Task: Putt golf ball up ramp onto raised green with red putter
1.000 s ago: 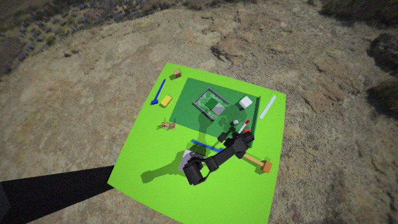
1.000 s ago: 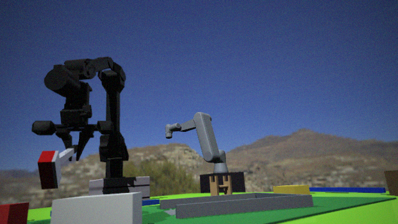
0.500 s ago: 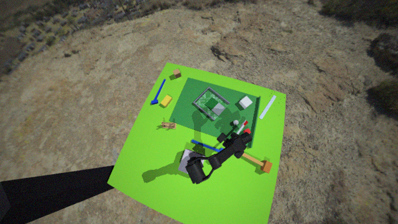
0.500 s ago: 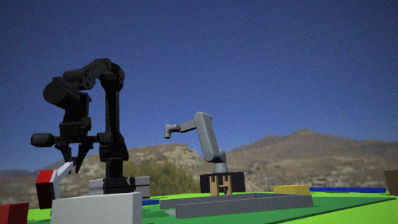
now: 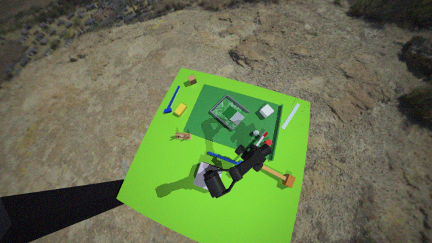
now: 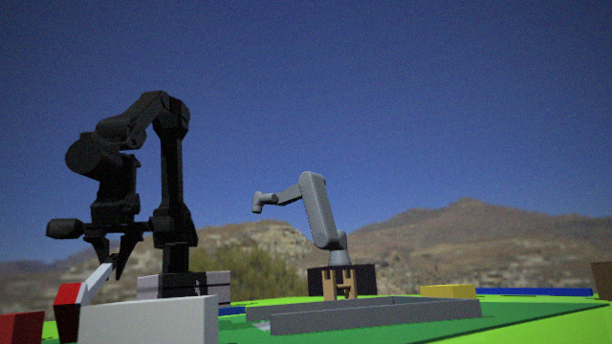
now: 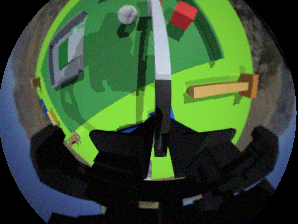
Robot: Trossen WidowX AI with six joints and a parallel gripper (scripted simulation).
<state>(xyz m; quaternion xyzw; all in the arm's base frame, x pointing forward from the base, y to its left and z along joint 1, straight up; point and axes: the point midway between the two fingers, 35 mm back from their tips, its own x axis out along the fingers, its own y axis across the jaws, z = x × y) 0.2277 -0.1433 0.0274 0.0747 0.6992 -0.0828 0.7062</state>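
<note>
Holding putter (image 5: 261, 138) by black grip, gripper (image 5: 255, 147) clamped nearly closed on it; red head (image 6: 68, 295) hangs low, shaft slanting down from gripper (image 6: 111, 258). Ball (image 5: 256, 133) on dark green mat (image 5: 216, 135), just beside putter head; contact hard to judge from top view. Wrist view: ball (image 7: 127, 14) left of shaft (image 7: 161, 50), red cube (image 7: 182, 15) right. Walled green (image 5: 229, 112) further up mat, white block (image 5: 266, 111) near it. Wooden mallet (image 5: 280, 176) on table (image 5: 202, 209) beside arm
</note>
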